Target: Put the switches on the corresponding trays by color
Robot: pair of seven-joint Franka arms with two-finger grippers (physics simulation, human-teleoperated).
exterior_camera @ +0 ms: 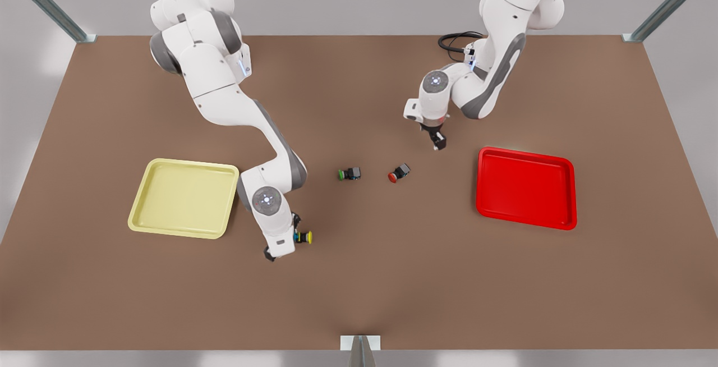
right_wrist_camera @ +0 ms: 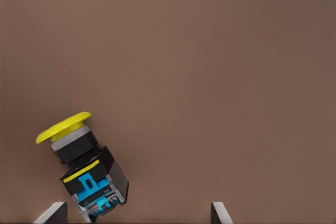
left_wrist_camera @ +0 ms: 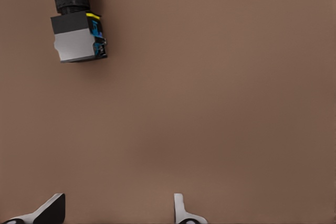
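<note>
The yellow-capped switch [exterior_camera: 303, 237] is seen lying on its side on the brown table [exterior_camera: 359, 299], near the pale yellow tray [exterior_camera: 185, 198] on the front view's left, with its cap turned toward the front view's right. In the right wrist view the same switch [right_wrist_camera: 84, 171] is shown beside one fingertip [right_wrist_camera: 52, 213], possibly touching it, while the other fingertip is well apart from it; the right gripper [exterior_camera: 286, 241] is thus spread wide around the switch's place and nothing is pinched.

The red-capped switch [exterior_camera: 399, 173] is seen lying on the table near the middle, between the green-capped switch [exterior_camera: 350, 174] and the bright red tray [exterior_camera: 526, 188], apart from both. In the left wrist view this switch [left_wrist_camera: 76, 30] is shown well away from the fingertips [left_wrist_camera: 181, 211], which are spread apart over bare table. The left gripper [exterior_camera: 437, 143] is held just above the table, near the red-capped switch and beside the red tray's corner, and nothing is gripped by it.

Both trays are seen lying flat on the table.
</note>
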